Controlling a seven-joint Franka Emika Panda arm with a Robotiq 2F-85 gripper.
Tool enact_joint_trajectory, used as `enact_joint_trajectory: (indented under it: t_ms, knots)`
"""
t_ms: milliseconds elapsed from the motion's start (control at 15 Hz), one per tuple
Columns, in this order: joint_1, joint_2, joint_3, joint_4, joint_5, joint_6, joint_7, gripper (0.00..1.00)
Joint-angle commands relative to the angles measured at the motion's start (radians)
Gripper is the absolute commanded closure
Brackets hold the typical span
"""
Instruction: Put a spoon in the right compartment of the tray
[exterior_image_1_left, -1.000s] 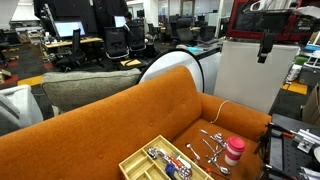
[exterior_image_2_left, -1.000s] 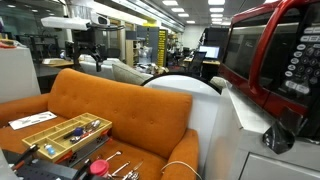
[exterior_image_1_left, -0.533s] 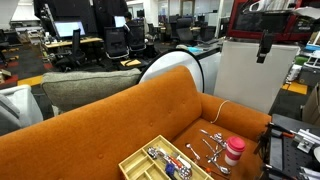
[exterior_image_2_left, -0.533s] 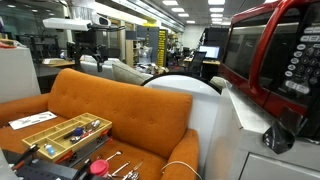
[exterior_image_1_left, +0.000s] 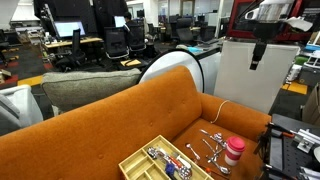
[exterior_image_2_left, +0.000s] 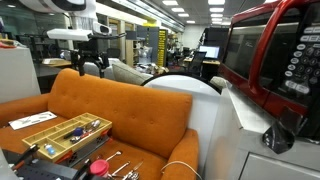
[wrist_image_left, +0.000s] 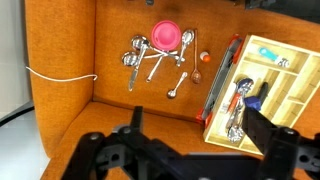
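Observation:
Several metal spoons (wrist_image_left: 150, 58) lie loose on the orange sofa seat next to a red-and-white cup (wrist_image_left: 168, 36). They also show in both exterior views (exterior_image_1_left: 212, 146) (exterior_image_2_left: 125, 171). The pale yellow wooden tray (wrist_image_left: 283, 100) sits beside them with cutlery in its compartments, and shows in both exterior views (exterior_image_1_left: 138, 160) (exterior_image_2_left: 38, 131). My gripper (wrist_image_left: 198, 125) is open and empty, high above the seat between the spoons and the tray. It also shows in both exterior views (exterior_image_1_left: 256, 58) (exterior_image_2_left: 88, 66).
The sofa backrest (exterior_image_1_left: 120, 115) rises behind the seat. A white cable (wrist_image_left: 60, 75) lies over the sofa edge. A thin red tool (wrist_image_left: 213, 92) lies along the tray's side. A red microwave (exterior_image_2_left: 275, 60) stands close in an exterior view. Office desks and chairs fill the background.
My gripper has come down a little and shifted slightly sideways, still high above the sofa. The spoons, cup and tray have not moved.

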Motion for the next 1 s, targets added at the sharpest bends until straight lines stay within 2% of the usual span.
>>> enact_joint_trajectory:
  t_ms: [0,267,400,533,600,733,933]
  knots:
    - [-0.027,0.125,0.061,-0.047,-0.042,0.214,0.079,0.00]
    - [-0.066,0.353,0.148,-0.051,-0.161,0.434,0.241,0.00]
    - [-0.093,0.462,0.187,-0.010,-0.254,0.465,0.360,0.00]
    - [-0.102,0.548,0.199,0.046,-0.333,0.426,0.487,0.00]
    - [-0.066,0.477,0.167,-0.016,-0.276,0.454,0.408,0.00]
    - [-0.066,0.543,0.164,0.026,-0.312,0.452,0.466,0.00]
    - [-0.067,0.552,0.163,0.039,-0.312,0.446,0.469,0.00]
